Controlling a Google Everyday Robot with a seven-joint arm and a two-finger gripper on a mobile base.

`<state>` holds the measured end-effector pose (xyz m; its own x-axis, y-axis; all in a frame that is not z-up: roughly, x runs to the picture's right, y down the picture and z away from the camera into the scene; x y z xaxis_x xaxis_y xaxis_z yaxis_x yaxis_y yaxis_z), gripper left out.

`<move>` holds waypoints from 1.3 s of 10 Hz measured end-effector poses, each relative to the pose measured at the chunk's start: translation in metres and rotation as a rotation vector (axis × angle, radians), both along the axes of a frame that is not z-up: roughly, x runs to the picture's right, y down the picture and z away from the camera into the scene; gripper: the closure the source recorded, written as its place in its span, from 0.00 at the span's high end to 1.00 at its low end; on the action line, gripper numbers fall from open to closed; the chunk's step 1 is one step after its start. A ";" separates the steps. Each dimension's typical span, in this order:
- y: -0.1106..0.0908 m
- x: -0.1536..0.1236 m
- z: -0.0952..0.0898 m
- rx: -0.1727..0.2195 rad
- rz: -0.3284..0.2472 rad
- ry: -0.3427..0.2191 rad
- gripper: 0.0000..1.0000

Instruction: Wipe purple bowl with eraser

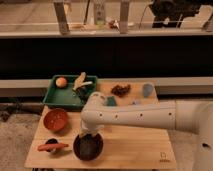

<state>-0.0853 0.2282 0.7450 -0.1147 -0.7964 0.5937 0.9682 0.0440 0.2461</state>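
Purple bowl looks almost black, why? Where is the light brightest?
In the camera view, the round glossy dark purple bowl lies under the white robot arm, whose gripper hangs at the bowl's rim, so it seems shaded; in the same view the light wooden table to its right glows warmest, and the wall behind is dark.

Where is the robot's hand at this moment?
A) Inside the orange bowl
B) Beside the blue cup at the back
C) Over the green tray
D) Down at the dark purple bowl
D: the hand points down from the white arm at the far side of the purple bowl at the table's front, clear of the orange bowl and the green tray.
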 end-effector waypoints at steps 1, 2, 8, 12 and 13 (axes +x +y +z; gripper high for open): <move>0.003 0.004 0.000 -0.001 0.002 0.003 0.01; 0.003 0.009 0.000 0.005 0.006 0.008 0.01; -0.025 0.016 0.009 0.111 -0.020 0.060 0.01; -0.036 0.004 0.016 0.151 -0.049 0.052 0.01; -0.035 -0.001 0.016 0.151 -0.057 0.039 0.01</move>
<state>-0.0868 0.1929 0.7612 -0.1417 -0.8699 0.4725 0.9771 -0.0464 0.2075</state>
